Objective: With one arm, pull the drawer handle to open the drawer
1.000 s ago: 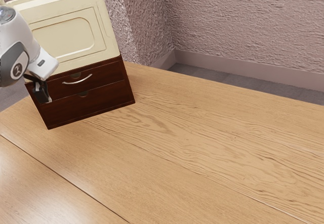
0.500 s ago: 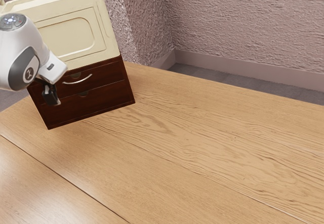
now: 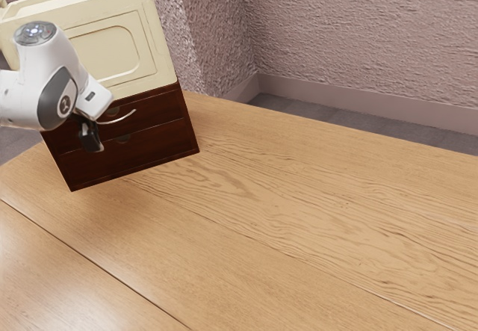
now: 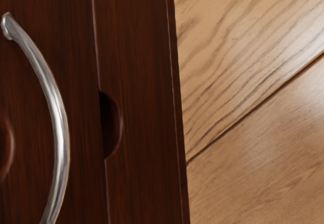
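On the dark-brown wooden drawer unit [image 3: 142, 153], the curved silver metal handle [image 4: 61, 133], likely rigid but slippery, is best clasped mid-arc; whether the black end effector [image 3: 95, 148] before the unit is closed cannot be told.

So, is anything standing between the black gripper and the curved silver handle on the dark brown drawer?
Nothing visible does: the stretch of curved silver handle in the wrist view is uncovered, and the black gripper is near its end toward the exterior view's left.

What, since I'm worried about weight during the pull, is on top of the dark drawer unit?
A cream, box-like body sits above the dark drawer unit; it covers the unit's top surface, which can't be seen.
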Robot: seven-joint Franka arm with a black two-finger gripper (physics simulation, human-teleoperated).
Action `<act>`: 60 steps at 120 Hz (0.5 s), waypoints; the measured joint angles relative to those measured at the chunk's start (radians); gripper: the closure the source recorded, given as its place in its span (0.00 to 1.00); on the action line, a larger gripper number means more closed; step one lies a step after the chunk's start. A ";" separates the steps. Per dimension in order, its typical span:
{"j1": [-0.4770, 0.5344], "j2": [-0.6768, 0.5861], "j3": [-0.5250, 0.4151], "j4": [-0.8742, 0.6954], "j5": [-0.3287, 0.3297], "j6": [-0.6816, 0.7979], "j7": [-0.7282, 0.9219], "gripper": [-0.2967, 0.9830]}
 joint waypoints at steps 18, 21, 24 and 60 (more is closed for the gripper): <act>0.009 0.031 -0.011 0.018 -0.019 0.001 0.016 0.23; 0.010 0.038 -0.012 0.020 -0.027 0.001 0.019 0.23; 0.012 0.044 -0.012 0.022 -0.034 0.001 0.022 0.23; 0.020 0.103 -0.017 0.091 -0.081 0.002 0.058 0.23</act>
